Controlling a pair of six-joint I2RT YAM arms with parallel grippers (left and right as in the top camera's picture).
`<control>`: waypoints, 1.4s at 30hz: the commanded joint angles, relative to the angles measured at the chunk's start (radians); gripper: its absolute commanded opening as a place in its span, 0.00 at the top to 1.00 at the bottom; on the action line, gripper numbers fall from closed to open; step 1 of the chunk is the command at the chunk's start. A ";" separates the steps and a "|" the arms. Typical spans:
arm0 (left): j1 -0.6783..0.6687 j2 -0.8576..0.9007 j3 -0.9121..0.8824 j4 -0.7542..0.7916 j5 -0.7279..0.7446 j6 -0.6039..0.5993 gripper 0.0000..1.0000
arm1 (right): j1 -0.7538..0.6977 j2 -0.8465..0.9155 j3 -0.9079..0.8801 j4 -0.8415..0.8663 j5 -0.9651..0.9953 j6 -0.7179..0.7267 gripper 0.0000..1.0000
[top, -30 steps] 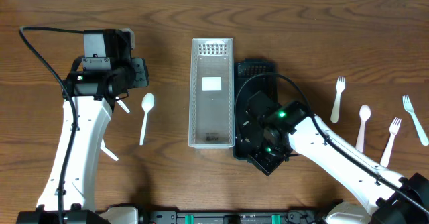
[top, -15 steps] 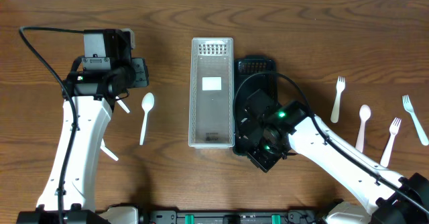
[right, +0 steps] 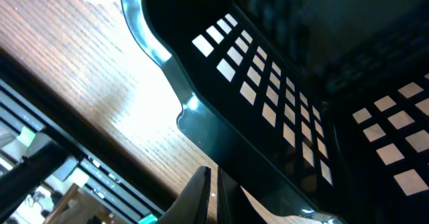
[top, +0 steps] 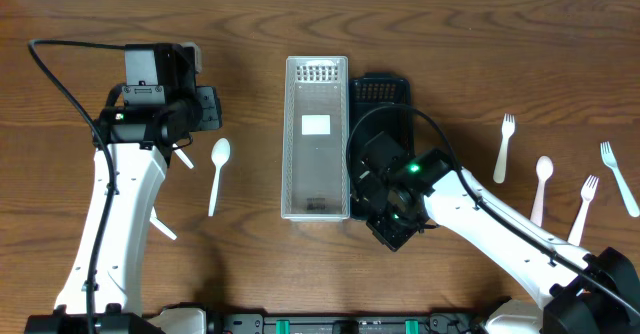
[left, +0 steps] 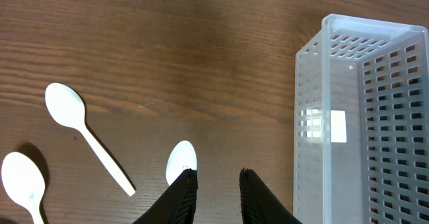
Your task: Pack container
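A clear slotted basket (top: 317, 66) lies lengthwise mid-table, and it also shows at the right of the left wrist view (left: 362, 117). A black slotted basket (top: 380, 89) lies against its right side. My right gripper (top: 372, 212) is shut on the black basket's near rim (right: 201, 127), with the rim pinched between the fingers (right: 213, 184). My left gripper (top: 207, 109) hovers left of the clear basket, open and empty (left: 216, 177). A white spoon (top: 217, 174) lies below it, and its bowl (left: 181, 162) shows beside the left finger.
Two more white spoons (left: 67, 106) (left: 20, 177) lie left of the left gripper. At the right lie a white fork (top: 504, 146), a pale spoon (top: 541, 187) and two more forks (top: 583, 209) (top: 618, 177). The table's front edge runs just behind the right gripper.
My right gripper has moved the black basket a little toward the far side, along the clear basket. The left arm has not moved.
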 commanded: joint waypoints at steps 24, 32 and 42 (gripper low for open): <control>0.004 -0.010 0.021 0.000 -0.012 0.002 0.75 | -0.191 -0.109 0.438 0.038 0.180 0.119 0.11; 0.004 -0.010 0.021 -0.004 -0.012 0.002 0.75 | -0.561 -0.050 0.443 0.163 0.304 0.261 0.01; 0.065 -0.059 0.071 -0.033 -0.013 -0.082 0.59 | -0.818 0.229 0.474 0.143 0.287 0.192 0.01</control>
